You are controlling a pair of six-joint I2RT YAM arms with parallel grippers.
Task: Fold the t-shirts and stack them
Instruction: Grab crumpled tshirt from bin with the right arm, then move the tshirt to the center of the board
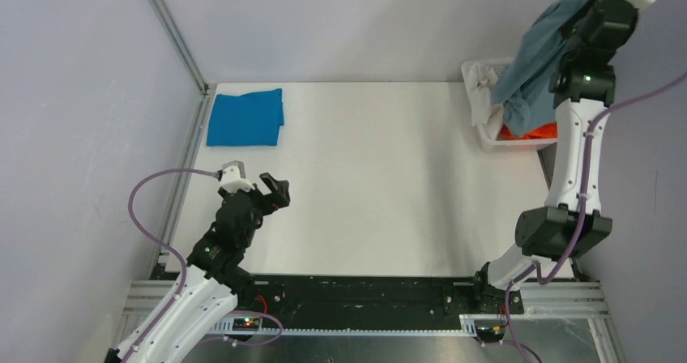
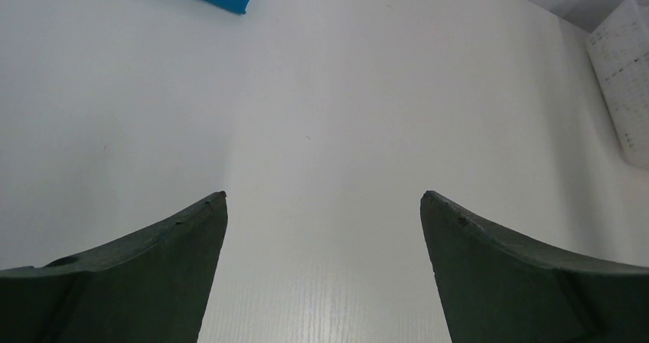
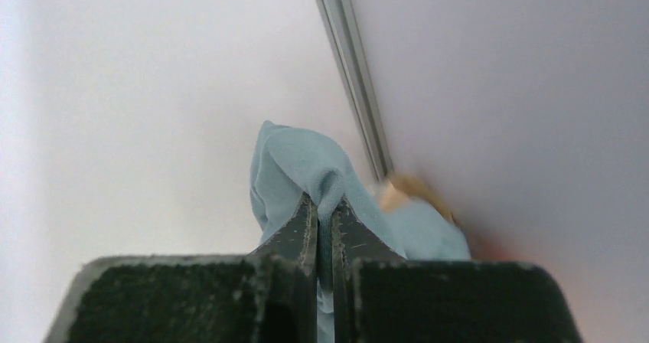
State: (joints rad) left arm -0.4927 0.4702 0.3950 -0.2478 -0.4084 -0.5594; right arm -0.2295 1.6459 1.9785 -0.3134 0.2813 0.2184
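- White, smooth and matte, the table (image 1: 364,185) spans most of the overhead view. Pale walls close it in on the left and at the back, with a metal post (image 1: 174,35) rising at the far left corner.
- Largest of the cloth is the grey-blue t-shirt (image 1: 535,63). It hangs bunched from my right tool above the far right corner, long axis running straight down, its lower end draping into the bin below. It is not yet spread on the table.
- Next comes the bin (image 1: 480,112), white plastic, set at the table's far right edge. It holds some orange cloth (image 1: 535,132) and something pale that I cannot identify.
- At the far left corner lies the bright blue t-shirt (image 1: 245,117), a flat, tidy rectangle, which I judge to be folded already.
- My right tool (image 3: 323,205) is clamped on a pinch of the grey-blue t-shirt, the fabric squeezed between its fingers.
- My left tool (image 1: 275,191) hovers low near the near left edge, fingers apart, gripping nothing, with bare table under it.
- What the coming move turns on, as I judge it: the free table lies to the left of the hanging shirt and toward the near edge. The right arm alone has the shirt, while the left arm is well apart from it, across the table. The shirt must be carried over the bin's rim and laid out flat before any fold.
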